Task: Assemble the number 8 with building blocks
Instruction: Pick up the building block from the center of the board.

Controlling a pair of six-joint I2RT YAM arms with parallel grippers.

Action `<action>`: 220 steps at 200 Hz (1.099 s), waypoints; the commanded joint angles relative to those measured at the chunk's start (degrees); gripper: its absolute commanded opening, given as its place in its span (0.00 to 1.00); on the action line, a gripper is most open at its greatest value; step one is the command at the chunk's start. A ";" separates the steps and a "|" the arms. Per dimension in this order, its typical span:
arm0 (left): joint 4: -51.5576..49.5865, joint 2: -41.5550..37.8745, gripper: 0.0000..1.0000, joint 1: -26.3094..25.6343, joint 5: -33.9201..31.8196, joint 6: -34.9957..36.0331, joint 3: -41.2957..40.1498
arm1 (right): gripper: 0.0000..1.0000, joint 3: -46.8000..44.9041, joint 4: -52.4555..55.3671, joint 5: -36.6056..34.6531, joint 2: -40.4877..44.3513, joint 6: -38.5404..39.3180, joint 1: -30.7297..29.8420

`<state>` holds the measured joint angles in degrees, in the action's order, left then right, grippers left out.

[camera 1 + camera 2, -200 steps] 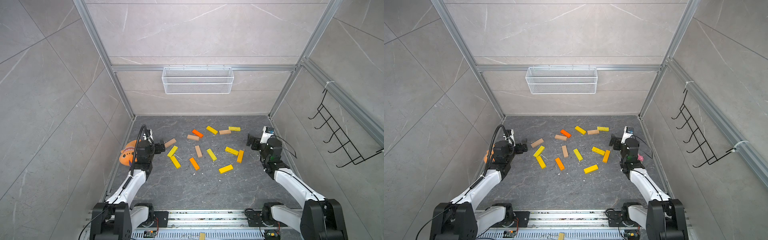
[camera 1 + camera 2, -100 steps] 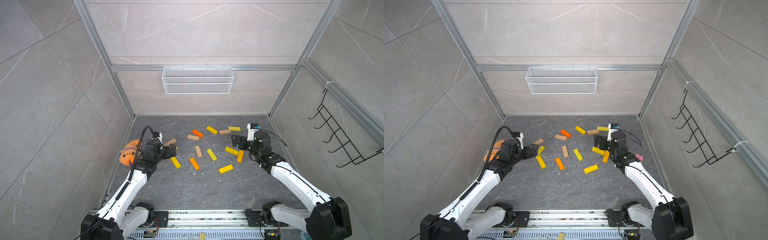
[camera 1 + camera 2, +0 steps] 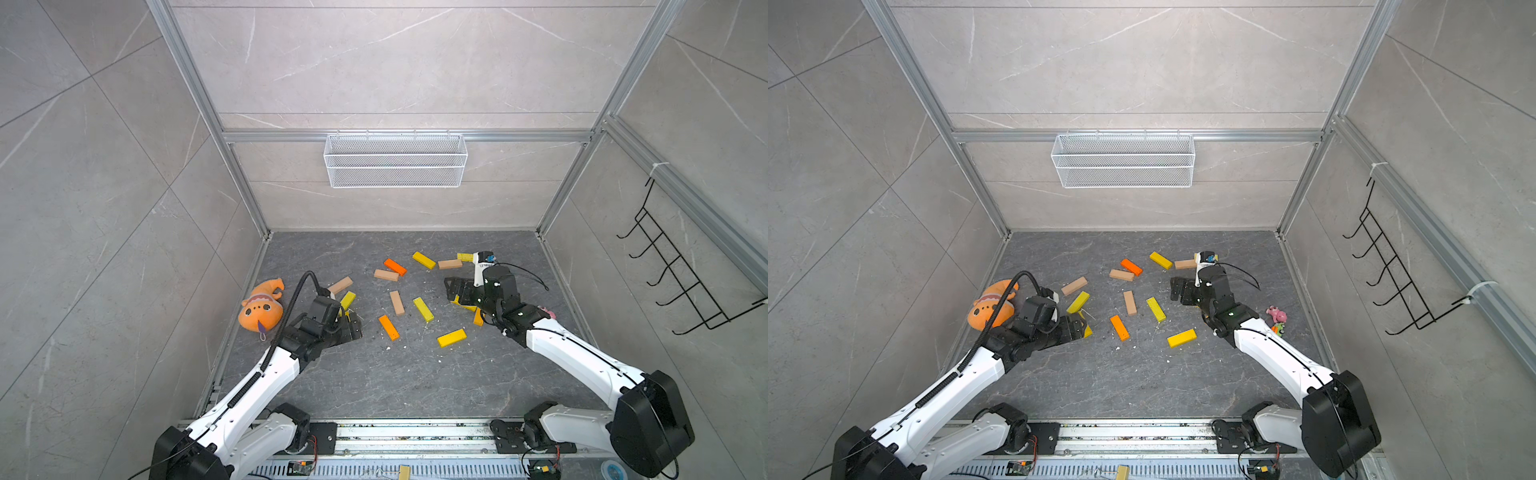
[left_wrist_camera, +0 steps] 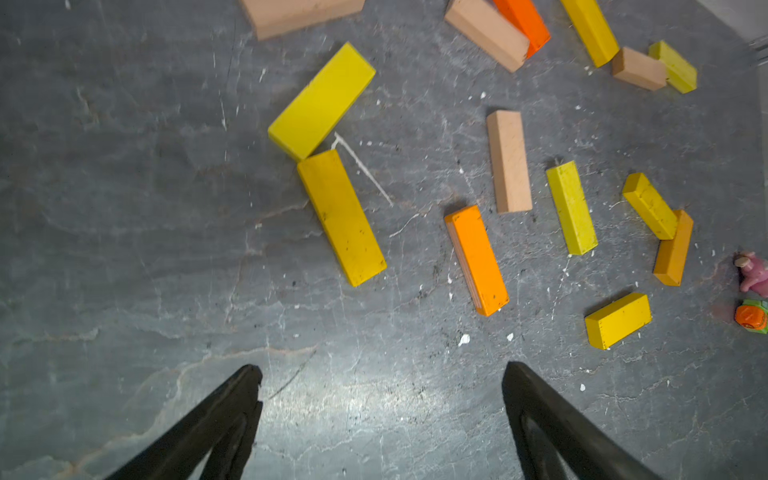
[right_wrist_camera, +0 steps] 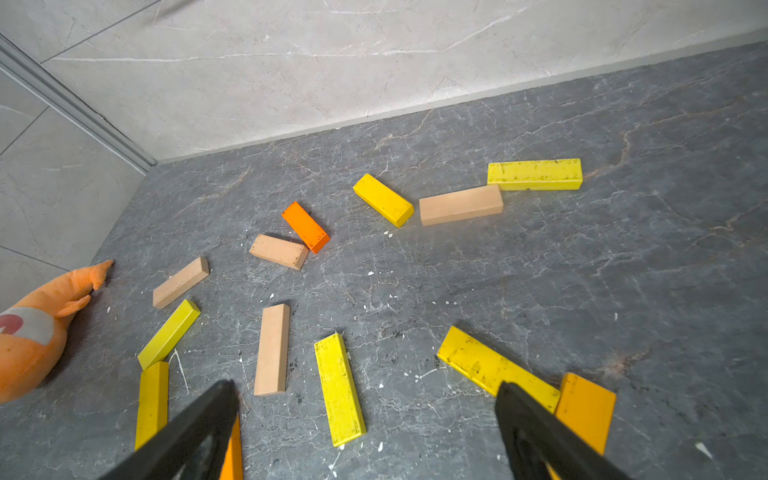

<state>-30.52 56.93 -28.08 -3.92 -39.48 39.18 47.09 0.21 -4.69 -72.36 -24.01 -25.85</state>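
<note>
Several building blocks lie scattered flat on the dark floor: yellow [image 3: 423, 309], orange [image 3: 388, 327] and tan [image 3: 397, 302] bars. My left gripper [image 3: 351, 326] is open and low over the floor, and it holds nothing. In the left wrist view a yellow block [image 4: 340, 216] lies just ahead of that gripper [image 4: 380, 374]. My right gripper [image 3: 455, 289] is open above a yellow block [image 5: 494, 370] that touches an orange one [image 5: 586, 407]. In the right wrist view another yellow block [image 5: 338, 388] shows between the spread fingers of this gripper [image 5: 365, 395].
An orange plush toy [image 3: 262, 307] lies by the left wall, behind my left arm. Small pink and green toys [image 3: 1277, 318] sit near the right wall. A white wire basket [image 3: 395, 160] hangs on the back wall, and a black hook rack [image 3: 681, 282] on the right wall.
Both arms have reached in toward the blocks. The left gripper moved right, past the plush toy. The right gripper moved left. No block has moved.
</note>
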 commanded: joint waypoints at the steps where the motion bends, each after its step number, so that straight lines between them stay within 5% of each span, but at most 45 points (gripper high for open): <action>1: -3.88 -0.25 0.93 -1.89 -2.41 -6.77 -1.00 | 0.99 -1.16 -1.11 -1.73 0.52 -1.38 -0.27; 113: -7.88 14.52 0.85 -14.01 -5.72 -18.10 4.75 | 1.00 -10.25 -6.77 4.69 6.67 3.05 -2.75; 163: -8.62 21.64 0.83 -13.14 -9.74 -17.34 11.34 | 0.99 -11.89 -7.34 1.28 5.34 5.45 -9.52; 220: -5.33 29.39 0.81 -3.58 -5.30 -10.59 15.80 | 1.00 -13.93 -8.75 -2.34 6.29 4.99 -17.79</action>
<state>-36.12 83.96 -34.76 -10.26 -54.00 52.90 34.37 -6.74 -4.01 -66.41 -19.88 -40.32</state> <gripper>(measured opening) 0.818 0.997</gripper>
